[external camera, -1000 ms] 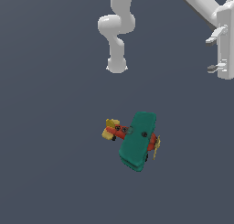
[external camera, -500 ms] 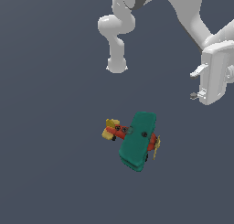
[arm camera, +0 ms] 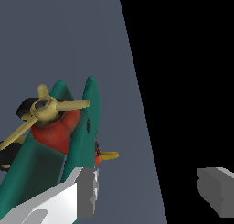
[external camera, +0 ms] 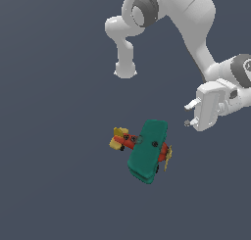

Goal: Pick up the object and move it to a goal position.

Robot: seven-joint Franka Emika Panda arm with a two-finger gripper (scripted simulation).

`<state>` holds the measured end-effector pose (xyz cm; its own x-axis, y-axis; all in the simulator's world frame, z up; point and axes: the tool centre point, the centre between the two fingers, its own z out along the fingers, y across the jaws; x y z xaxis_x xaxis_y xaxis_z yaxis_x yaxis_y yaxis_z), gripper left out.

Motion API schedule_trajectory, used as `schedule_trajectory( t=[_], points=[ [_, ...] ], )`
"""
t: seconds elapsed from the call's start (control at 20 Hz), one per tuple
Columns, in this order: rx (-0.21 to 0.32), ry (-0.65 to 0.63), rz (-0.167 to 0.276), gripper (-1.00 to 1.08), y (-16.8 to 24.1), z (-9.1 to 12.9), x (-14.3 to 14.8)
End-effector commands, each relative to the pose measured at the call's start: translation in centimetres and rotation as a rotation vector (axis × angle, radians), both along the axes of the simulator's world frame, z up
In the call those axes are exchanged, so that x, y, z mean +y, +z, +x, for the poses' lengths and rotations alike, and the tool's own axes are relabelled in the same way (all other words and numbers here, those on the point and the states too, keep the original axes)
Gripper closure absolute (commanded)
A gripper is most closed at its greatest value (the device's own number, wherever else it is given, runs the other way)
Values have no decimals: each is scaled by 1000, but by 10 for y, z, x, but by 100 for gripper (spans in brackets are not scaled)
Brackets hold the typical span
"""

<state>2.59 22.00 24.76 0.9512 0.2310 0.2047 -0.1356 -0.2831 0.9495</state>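
The toy biplane [external camera: 146, 150] lies on the dark grey floor, with broad teal-green wings, a red-orange body, a yellow tail toward the exterior view's left and a yellow propeller toward its right. My gripper [external camera: 188, 114] is open and empty, hanging in the air to the exterior view's right of the plane and apart from it. In the wrist view the plane [arm camera: 55, 136] shows nose-on with its propeller facing the camera, and my gripper [arm camera: 153, 191] has its two fingers spread wide, one finger [arm camera: 87, 191] overlapping the wing edge in the picture.
The arm's white base [external camera: 125, 70] stands on the floor behind the plane. The floor's edge [arm camera: 141, 104] runs through the wrist view, with black void beyond it.
The arm has swung down and toward the exterior view's left, bringing the gripper lower and closer to the plane. The plane has not moved.
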Motion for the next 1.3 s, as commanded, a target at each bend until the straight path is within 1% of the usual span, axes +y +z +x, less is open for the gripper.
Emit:
schedule_trajectory(
  t=[0.0, 0.3, 0.65, 0.95, 1.25],
  points=[
    [24, -13, -14, -60, -23, 1, -8],
    [69, -39, -36, -60, -66, 2, -25],
    [101, -57, -48, -60, -95, 0, -38],
    [108, -60, -51, -60, -101, 0, -40],
    [92, -65, -48, -60, -100, -1, -39]
  ],
)
